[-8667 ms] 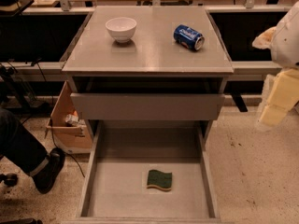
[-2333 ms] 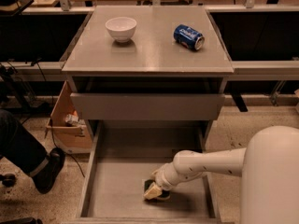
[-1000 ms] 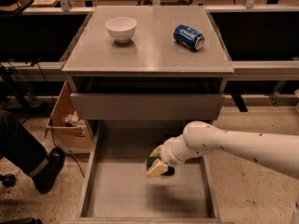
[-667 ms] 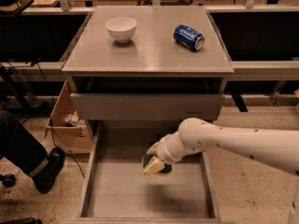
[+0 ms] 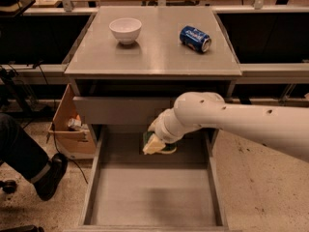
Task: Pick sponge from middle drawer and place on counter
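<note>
My gripper [image 5: 155, 143] hangs over the back part of the open middle drawer [image 5: 152, 192], just below the front panel of the drawer above. Its fingers are shut on the sponge [image 5: 166, 148], whose dark green layer shows at the gripper's right side. The sponge is lifted clear of the drawer floor. The white arm [image 5: 241, 122] reaches in from the right. The grey counter [image 5: 159, 47] lies above and behind the gripper.
On the counter stand a white bowl [image 5: 125, 30] at the back left and a blue soda can [image 5: 195, 37] lying at the back right. A cardboard box [image 5: 70, 127] sits left of the cabinet. A person's leg and shoe [image 5: 34, 163] are at the far left.
The gripper came down onto the sponge on the drawer floor, closed on it, and has lifted it up and toward the back of the drawer.
</note>
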Action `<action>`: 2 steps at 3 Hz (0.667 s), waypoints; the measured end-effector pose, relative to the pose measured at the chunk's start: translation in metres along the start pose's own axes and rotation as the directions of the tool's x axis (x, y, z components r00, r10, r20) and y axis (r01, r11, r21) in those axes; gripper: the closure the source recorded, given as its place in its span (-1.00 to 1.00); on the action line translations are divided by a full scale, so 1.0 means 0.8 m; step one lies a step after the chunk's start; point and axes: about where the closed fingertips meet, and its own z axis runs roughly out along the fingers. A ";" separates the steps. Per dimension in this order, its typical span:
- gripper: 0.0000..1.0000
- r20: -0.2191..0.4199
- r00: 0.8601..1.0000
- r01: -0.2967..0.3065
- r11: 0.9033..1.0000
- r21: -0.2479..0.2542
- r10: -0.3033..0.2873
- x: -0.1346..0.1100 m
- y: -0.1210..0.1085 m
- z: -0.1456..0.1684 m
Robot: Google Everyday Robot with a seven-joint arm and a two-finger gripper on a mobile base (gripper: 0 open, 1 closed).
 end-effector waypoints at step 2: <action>1.00 -0.093 0.993 0.101 0.961 0.258 -0.079 -0.094 -0.054 -0.172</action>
